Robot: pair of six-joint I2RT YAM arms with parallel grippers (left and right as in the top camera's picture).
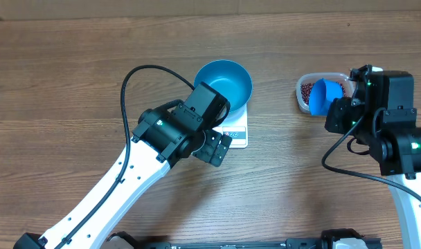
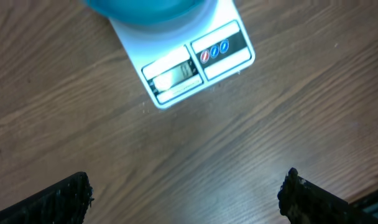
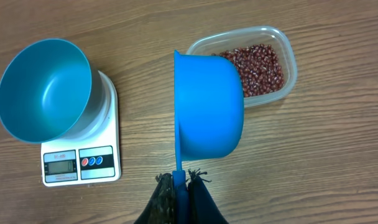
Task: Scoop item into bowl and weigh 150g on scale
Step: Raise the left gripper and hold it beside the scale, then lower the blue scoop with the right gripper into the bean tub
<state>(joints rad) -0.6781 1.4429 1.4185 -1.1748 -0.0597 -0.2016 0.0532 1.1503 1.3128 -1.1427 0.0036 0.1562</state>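
Note:
The bright blue bowl (image 1: 224,86) stands empty on the white scale (image 1: 237,133), also seen from the right wrist as bowl (image 3: 43,90) on scale (image 3: 108,143). Dark red-brown beans (image 3: 254,70) lie in a clear tub (image 3: 287,56). My right gripper (image 3: 180,182) is shut on the handle of a blue scoop (image 3: 207,106), held on its side above the tub's near edge. My left gripper (image 2: 186,196) hangs open over bare wood just in front of the scale (image 2: 195,62), nothing between its fingers.
The clear tub (image 1: 304,90) sits on the wooden table right of the scale, partly under the scoop (image 1: 323,95). The left arm's black cable (image 1: 131,79) loops over the table left of the bowl.

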